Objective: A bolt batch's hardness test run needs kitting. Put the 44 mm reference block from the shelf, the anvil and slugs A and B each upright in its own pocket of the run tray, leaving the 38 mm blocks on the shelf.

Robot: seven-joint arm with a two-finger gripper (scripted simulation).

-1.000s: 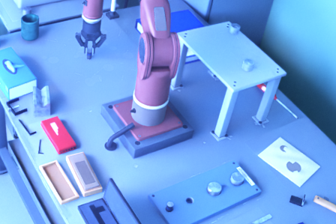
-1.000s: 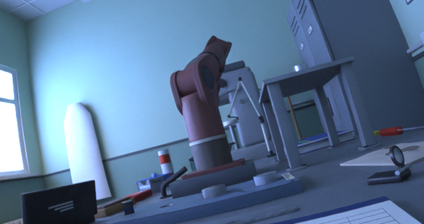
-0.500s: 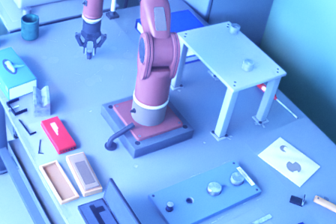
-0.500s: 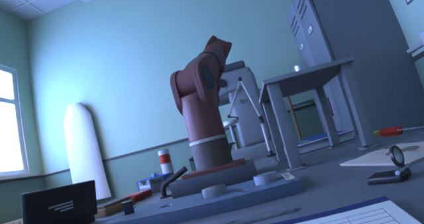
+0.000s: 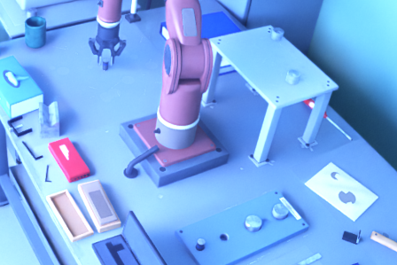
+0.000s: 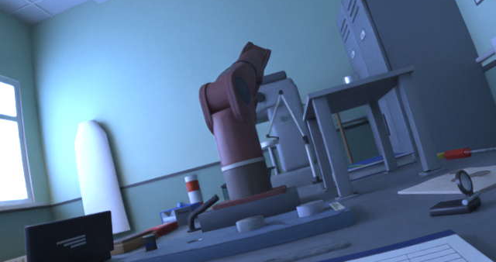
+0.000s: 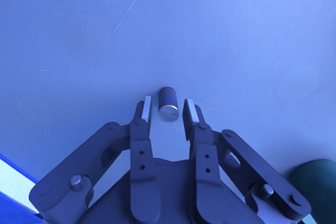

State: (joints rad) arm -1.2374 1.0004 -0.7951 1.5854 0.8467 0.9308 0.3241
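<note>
A small grey slug with a blue band (image 7: 167, 108) stands upright on the bench between the fingers of my gripper (image 7: 167, 110), far from the run tray (image 5: 241, 228). The tray lies at the near edge and holds two round blocks (image 5: 253, 223) (image 5: 279, 210) and a small dark slug (image 5: 200, 244), with one small pocket (image 5: 224, 236) empty. Two smaller blocks (image 5: 277, 33) (image 5: 292, 76) stand on the white shelf (image 5: 270, 65). In the side camera my gripper (image 5: 106, 59) hangs over the far left of the bench. The gripper is open and holds nothing.
A teal cup (image 5: 35, 31) stands just left of the gripper (image 7: 316, 182). A blue-edged board (image 7: 12, 191) lies on the other side. The arm's base plate (image 5: 173, 149) sits mid-bench, with boxes (image 5: 68, 158) and trays along the left edge.
</note>
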